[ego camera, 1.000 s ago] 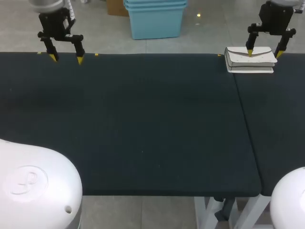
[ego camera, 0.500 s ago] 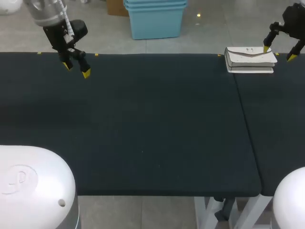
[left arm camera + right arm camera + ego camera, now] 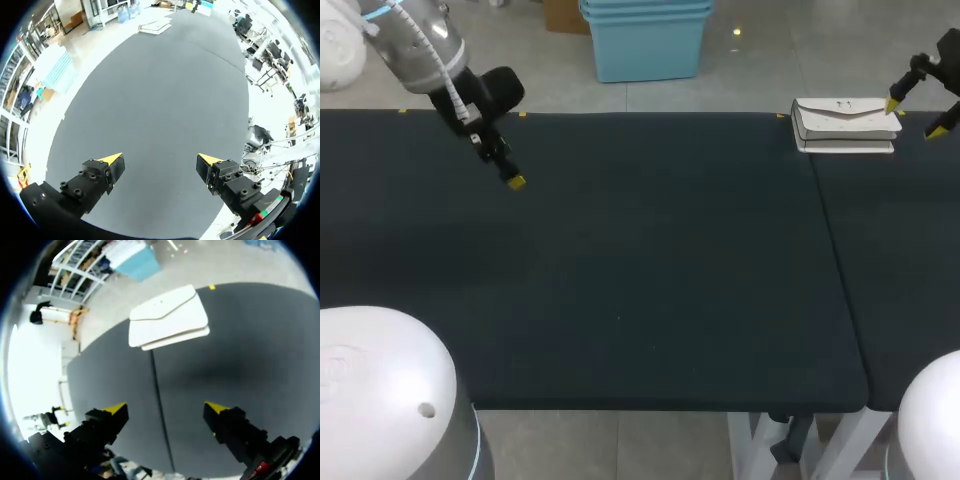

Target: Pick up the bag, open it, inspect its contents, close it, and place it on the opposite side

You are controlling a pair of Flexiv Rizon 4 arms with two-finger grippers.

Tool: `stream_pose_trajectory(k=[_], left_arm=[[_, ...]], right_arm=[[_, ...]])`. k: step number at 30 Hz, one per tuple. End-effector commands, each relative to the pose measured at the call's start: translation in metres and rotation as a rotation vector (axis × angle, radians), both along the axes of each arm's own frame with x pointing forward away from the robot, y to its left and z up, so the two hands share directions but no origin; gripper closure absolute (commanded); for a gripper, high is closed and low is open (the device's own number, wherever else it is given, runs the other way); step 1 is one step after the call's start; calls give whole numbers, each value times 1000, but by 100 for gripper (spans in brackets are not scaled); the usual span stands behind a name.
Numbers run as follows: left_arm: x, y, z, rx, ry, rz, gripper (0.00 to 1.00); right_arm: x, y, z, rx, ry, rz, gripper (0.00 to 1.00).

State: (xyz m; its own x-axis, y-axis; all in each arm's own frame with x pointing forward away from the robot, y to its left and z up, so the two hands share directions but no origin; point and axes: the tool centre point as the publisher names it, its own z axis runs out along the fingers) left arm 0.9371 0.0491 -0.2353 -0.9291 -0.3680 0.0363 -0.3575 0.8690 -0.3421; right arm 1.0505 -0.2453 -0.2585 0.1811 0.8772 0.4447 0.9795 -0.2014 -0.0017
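The white clutch bag (image 3: 845, 125) lies flat and closed at the tabletop's (image 3: 640, 260) far right, my right hand (image 3: 914, 117) spread wide just beside it, likely readying a grasp, while my left hand (image 3: 160, 160), also wide, hangs empty well apart.

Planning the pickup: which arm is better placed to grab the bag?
Right. The right hand, open, hovers close by the bag; the left hand is far across the table.

The bag (image 3: 845, 125) looks smooth, matt, leather-like; the table (image 3: 620, 250) wears dark matt cloth.
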Motion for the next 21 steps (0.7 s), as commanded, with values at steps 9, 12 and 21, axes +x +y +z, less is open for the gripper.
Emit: stream_pose_trajectory(k=[9,12,21], left_arm=[[3,-20,-17,-360,-145,-679,0],[7,-24,-22,-359,-134,-692,0],[9,-25,-23,-359,-130,-696,0]], right_arm=[[23,-17,-18,86,24,-2,0],[26,-21,-23,96,33,-7,0],[40,-33,-36,107,49,-27,0]])
